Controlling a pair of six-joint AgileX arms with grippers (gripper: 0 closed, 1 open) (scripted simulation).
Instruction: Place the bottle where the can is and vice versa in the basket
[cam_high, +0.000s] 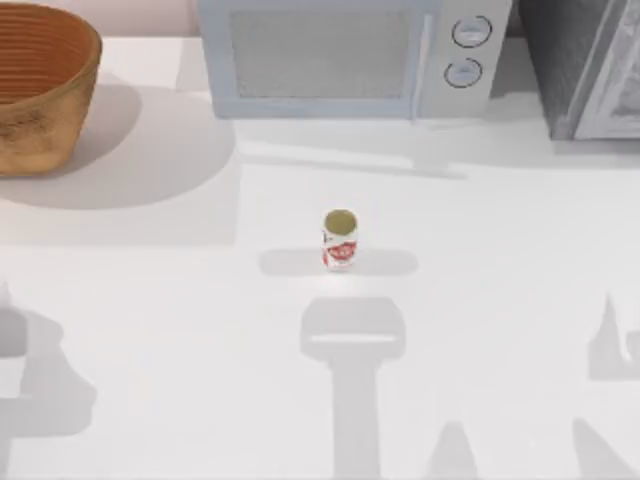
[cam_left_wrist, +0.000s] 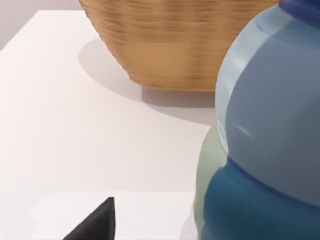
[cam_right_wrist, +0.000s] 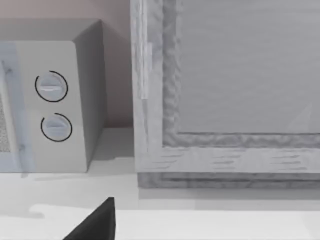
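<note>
**benchfan:** Looking down from above, the small white can with red label markings and a dull gold top (cam_high: 340, 240) stands upright mid-table, well apart from the big orange-brown woven wicker basket (cam_high: 40, 85) at the far left corner. Nothing is in the basket that can be seen.

**gripnerd:** And the small bottle with the dark blue body and paler grey-blue upper part (cam_left_wrist: 265, 135) sits right up against the left wrist camera, basket wall behind it. A dark fingertip (cam_left_wrist: 97, 222) pokes in near it, but whether the left gripper has actually closed on the bottle, can't tell.

**benchfan:** The right one?

**gripnerd:** Parked facing the grey microwave (cam_right_wrist: 50, 100) and a pale grey cabinet (cam_right_wrist: 225, 90). One fingertip (cam_right_wrist: 97, 220) in view, so its opening can't be judged either.

**benchfan:** Handling guess?

**gripnerd:** The can's probably light, rigid and a bit slick; pinch it mid-body. The bottle's bulgy, so grip in the waist between bulges.
</note>
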